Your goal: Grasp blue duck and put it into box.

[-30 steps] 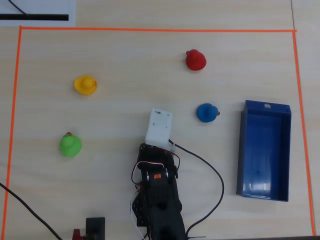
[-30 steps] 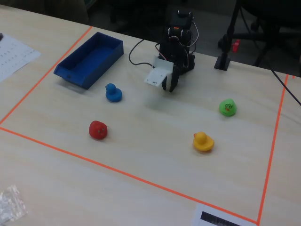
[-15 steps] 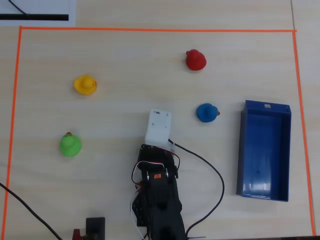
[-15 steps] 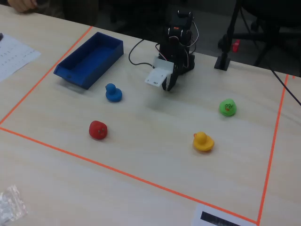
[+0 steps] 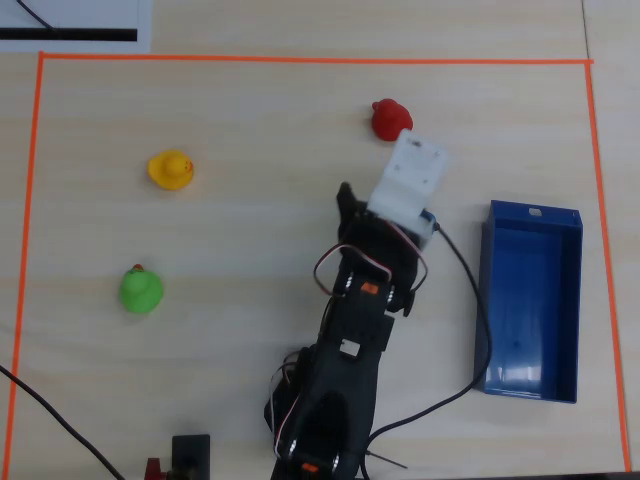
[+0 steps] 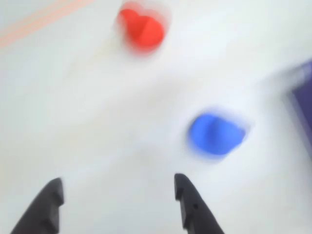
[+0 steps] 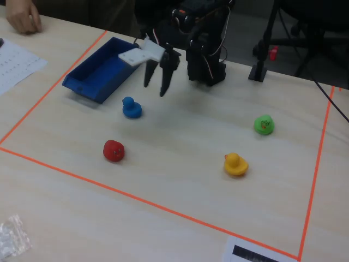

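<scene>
While the wrist view is blurred, the gripper (image 6: 117, 204) is seen at the bottom edge with fingers spread and nothing between them. Just beyond, right of centre, the blue duck (image 6: 215, 134) is found on the table; farther up, the red duck (image 6: 141, 28). At the fixed view's upper left, the box (image 7: 101, 70) is noted empty. Approach is judged under way; a rightward shift and descent are called for.

overhead & fixed views evenly lit and sharp w/ soft, faint shadows, while the wrist view is washed out and motion-blurred, the blue duck (image 6: 216, 134) and red duck (image 6: 141, 29) smeared, the table (image 6: 87, 122) nearly white.
</scene>
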{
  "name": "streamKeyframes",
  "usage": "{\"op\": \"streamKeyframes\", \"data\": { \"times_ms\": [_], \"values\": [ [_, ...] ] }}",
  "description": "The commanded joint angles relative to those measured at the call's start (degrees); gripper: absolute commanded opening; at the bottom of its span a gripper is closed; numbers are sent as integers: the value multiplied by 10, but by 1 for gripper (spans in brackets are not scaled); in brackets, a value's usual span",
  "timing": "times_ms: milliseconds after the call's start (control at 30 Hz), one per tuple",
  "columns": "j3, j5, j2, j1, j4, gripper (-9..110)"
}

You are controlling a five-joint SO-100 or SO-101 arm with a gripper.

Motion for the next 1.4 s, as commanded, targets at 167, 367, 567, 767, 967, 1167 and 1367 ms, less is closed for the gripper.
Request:
{"op": "streamKeyframes", "data": {
  "times_ms": [167,367,567,767,967,1167,1367],
  "values": [
    [33,-70,-180,122,-305,36],
    [95,-88,-210,139,-390,37],
    [127,-90,-219,143,-424,37],
    [152,-93,-231,145,-454,37],
    [195,-105,-243,146,-503,37],
    [218,-107,-249,142,-523,37],
    [221,-99,-254,141,-522,37]
  ]
}}
